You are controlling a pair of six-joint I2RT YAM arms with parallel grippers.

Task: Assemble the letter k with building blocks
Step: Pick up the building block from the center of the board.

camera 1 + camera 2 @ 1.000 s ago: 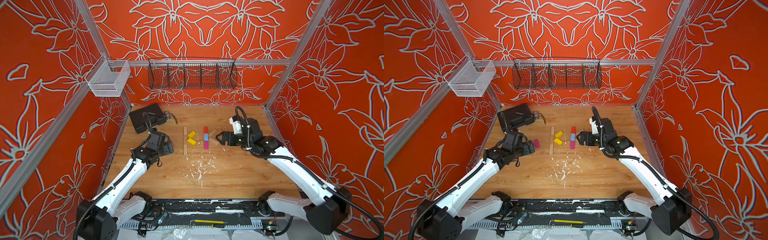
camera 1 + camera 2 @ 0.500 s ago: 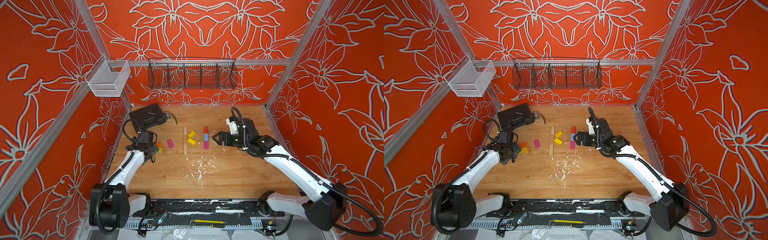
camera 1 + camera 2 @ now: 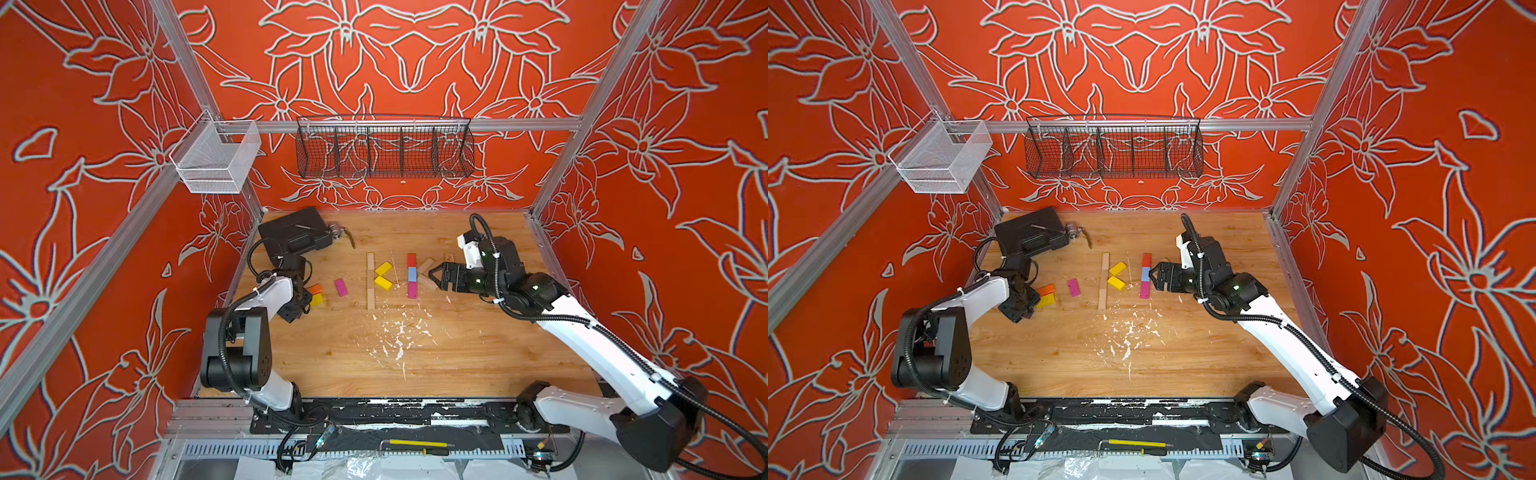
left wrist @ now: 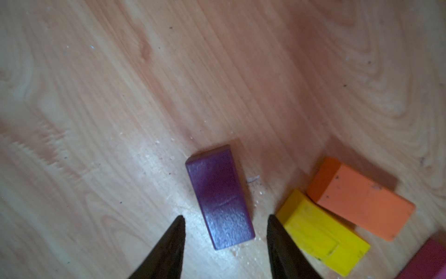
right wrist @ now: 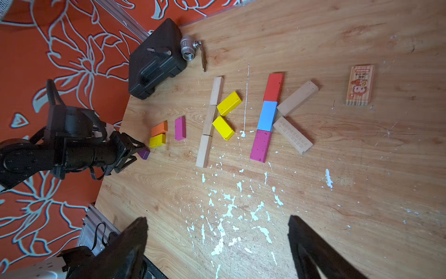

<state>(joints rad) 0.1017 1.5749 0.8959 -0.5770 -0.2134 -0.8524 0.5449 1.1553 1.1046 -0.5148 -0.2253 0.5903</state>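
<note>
Two K shapes lie mid-table. One is a long pale bar point(image 3: 370, 281) with two yellow blocks point(image 3: 383, 269). The other is a red point(image 5: 273, 87), blue point(image 5: 267, 116) and magenta point(image 5: 260, 146) column with two pale blocks point(image 5: 297, 97) angled off it. A purple block point(image 4: 219, 195) lies flat between the fingers of my left gripper point(image 4: 226, 217), with a gap on each side. Yellow point(image 4: 321, 232) and orange point(image 4: 359, 200) blocks sit just beside it, and a loose magenta block point(image 3: 341, 287) lies further right. My right gripper point(image 5: 217, 218) hovers open and empty by the pale blocks.
A black case point(image 3: 293, 237) and a metal valve point(image 3: 336, 230) sit at the back left. A printed wooden card point(image 5: 359, 84) lies right of the blocks. White paint flecks point(image 3: 399, 336) dot the table's middle. A wire basket point(image 3: 384, 147) hangs on the back wall.
My left gripper has drawn back leftward, off the orange, yellow and magenta blocks, and its jaws have narrowed around the purple block. The right gripper edged slightly left.
</note>
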